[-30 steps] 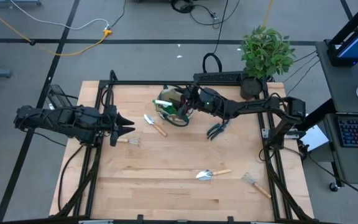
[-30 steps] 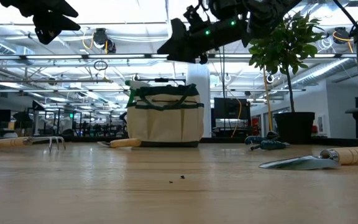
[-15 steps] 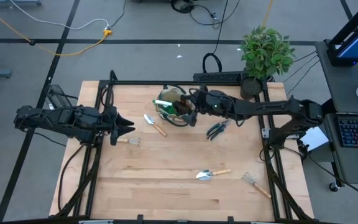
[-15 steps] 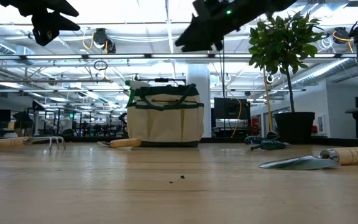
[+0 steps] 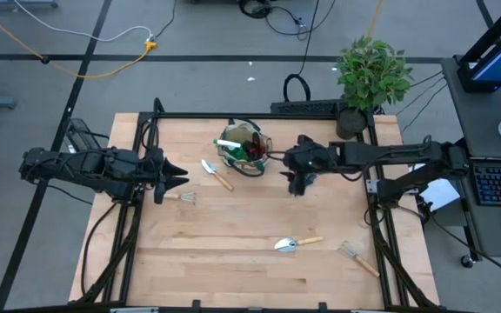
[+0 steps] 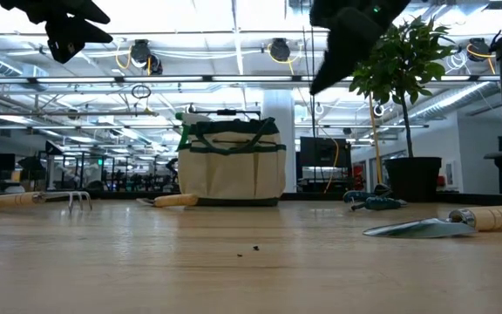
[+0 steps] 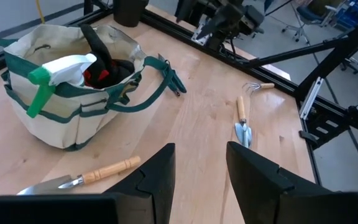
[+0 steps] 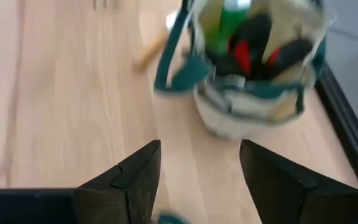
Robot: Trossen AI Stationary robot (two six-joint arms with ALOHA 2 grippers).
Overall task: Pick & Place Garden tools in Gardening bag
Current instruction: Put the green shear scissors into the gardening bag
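Note:
The beige gardening bag (image 5: 244, 148) with green trim stands on its base at the table's far middle. It holds a green-white spray bottle (image 7: 61, 71), a red-black glove (image 8: 244, 53) and dark tools. My right gripper (image 8: 197, 155) hovers open and empty to the right of the bag (image 8: 260, 74), high above the table (image 6: 321, 78). The dark pruning shears (image 6: 369, 201) lie flat below it. My left gripper (image 7: 201, 162) waits open at the left edge (image 5: 181, 176). Two trowels (image 5: 217, 174) (image 5: 296, 243) and two hand rakes (image 5: 185, 198) (image 5: 357, 256) lie flat on the wood.
A potted plant (image 5: 372, 74) stands at the far right corner. A black frame rail (image 5: 259, 115) runs along the table's far edge. Bare wood lies across the table's middle and near left (image 5: 207, 252).
My right gripper has drawn back from over the bag toward the table's right edge, staying high, and has tipped its fingers further down. It stays open and empty. The bag and the tools on the table have kept their places.

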